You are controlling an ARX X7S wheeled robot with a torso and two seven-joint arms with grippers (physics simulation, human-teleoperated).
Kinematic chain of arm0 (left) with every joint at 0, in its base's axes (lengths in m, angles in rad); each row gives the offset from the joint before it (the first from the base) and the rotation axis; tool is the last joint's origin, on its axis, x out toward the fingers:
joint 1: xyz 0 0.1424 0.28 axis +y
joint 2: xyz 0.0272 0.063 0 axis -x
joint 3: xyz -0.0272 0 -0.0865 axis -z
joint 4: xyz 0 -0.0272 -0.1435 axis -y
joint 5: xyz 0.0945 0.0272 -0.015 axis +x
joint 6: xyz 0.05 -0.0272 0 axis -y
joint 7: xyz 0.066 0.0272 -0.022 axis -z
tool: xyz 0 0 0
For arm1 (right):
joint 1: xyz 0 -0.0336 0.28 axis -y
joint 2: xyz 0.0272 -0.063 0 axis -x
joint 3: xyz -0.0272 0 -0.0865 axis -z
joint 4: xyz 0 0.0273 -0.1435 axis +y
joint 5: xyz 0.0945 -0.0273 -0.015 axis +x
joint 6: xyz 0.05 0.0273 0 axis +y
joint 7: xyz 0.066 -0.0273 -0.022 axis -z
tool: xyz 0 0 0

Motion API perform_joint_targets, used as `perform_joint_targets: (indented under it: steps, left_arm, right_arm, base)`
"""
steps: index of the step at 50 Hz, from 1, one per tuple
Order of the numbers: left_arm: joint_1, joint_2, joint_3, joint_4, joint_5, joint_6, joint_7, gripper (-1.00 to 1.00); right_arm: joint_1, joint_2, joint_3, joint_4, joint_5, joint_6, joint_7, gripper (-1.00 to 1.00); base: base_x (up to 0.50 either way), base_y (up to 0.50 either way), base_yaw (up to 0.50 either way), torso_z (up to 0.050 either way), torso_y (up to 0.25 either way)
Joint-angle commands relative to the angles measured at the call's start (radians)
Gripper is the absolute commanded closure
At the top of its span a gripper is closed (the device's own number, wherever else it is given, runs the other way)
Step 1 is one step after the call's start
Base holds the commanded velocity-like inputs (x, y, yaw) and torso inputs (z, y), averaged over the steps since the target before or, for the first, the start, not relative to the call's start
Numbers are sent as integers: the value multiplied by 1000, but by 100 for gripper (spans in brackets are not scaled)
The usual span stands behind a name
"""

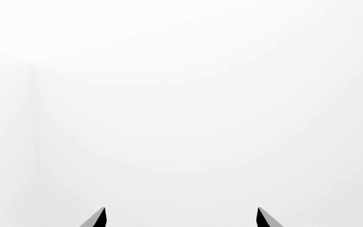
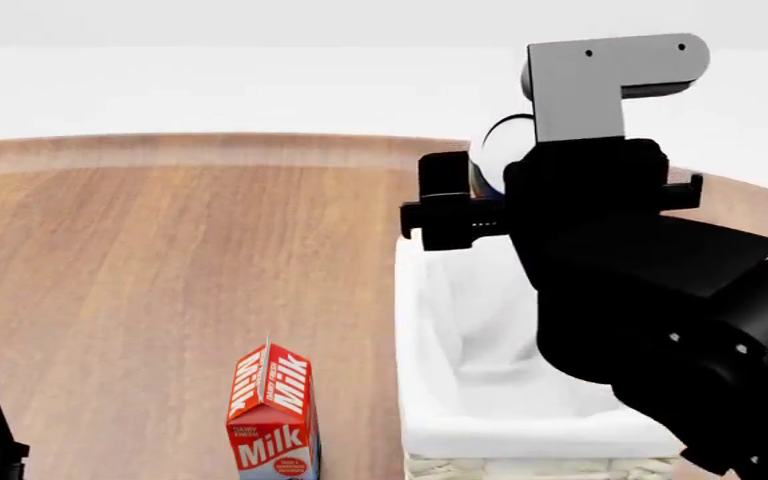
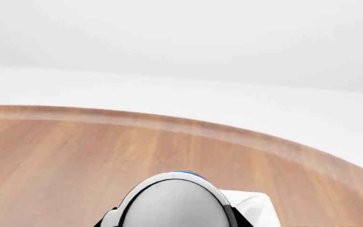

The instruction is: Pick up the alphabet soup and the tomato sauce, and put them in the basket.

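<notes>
One can (image 3: 174,202), one basket (image 2: 438,330), one milk carton (image 2: 275,412).

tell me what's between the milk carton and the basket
Nothing: in the head view, only bare wooden table separates the milk carton from the basket.

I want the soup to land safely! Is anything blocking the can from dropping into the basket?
Nothing visible. The silver-ended alphabet soup can sits in the black right gripper above the cream wicker basket's white-lined rim, whose visible inside looks empty.
</notes>
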Motion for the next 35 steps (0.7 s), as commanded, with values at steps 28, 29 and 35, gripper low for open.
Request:
perform_joint_targets:
  steps: [28, 29, 35]
  left_arm:
    - [13, -7, -2, -16, -6, 28, -9, -100]
    - [13, -8, -1, -17, -6, 27, -10, -100]
    - [9, -7, 2, -17, -8, 26, -10, -100]
  right_arm:
    - [-52, -144, -86, 465, -263, -179, -248, 100]
    - [-51, -145, -86, 469, -263, -176, -246, 100]
    - [-60, -150, -89, 490, -262, -173, -251, 100]
  base:
    - [0, 0, 0, 0, 1]
    - [0, 0, 0, 0, 0]
    - [0, 0, 0, 2, 0]
